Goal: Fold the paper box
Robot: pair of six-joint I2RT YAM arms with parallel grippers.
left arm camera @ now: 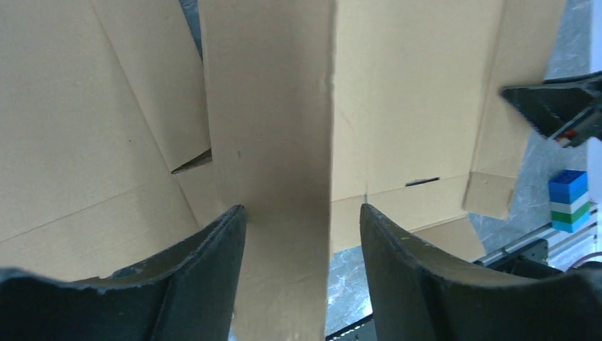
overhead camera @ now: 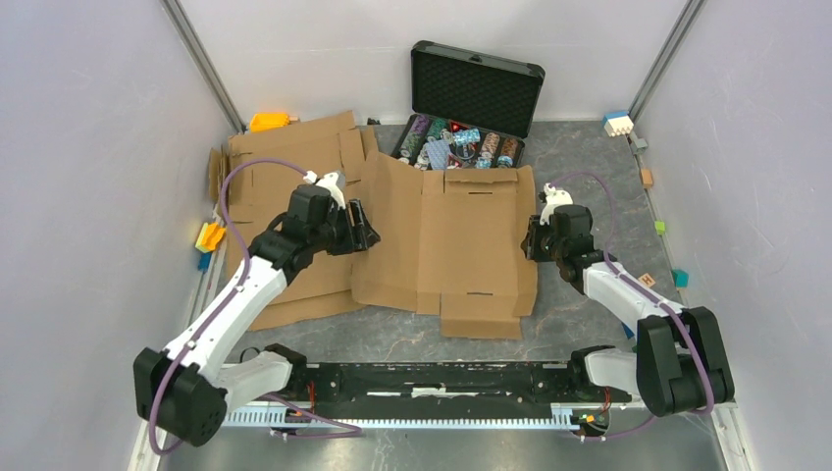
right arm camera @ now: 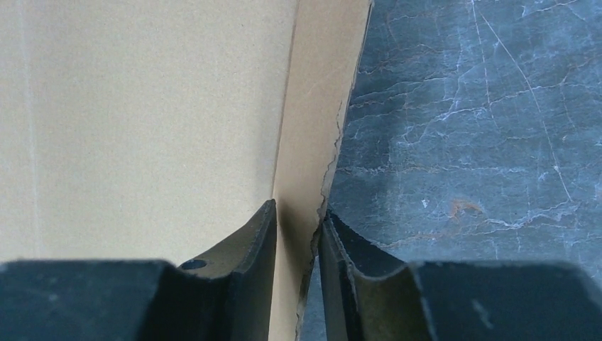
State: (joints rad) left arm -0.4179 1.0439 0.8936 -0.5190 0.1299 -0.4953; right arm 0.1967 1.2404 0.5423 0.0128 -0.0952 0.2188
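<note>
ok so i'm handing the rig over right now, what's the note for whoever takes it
Left gripper: open, jaws either side of the raised left flap, not clamped on it.
Right gripper: jaws close around the right edge flap; cannot tell whether they pinch it.
Where: the paper box lies opened out mid-table, just in front of the black case. More loose cardboard lies under the left arm.
Done: only the two side flaps have been started.
Left: likely stand the walls up, tuck the flaps in, close the box.
</note>
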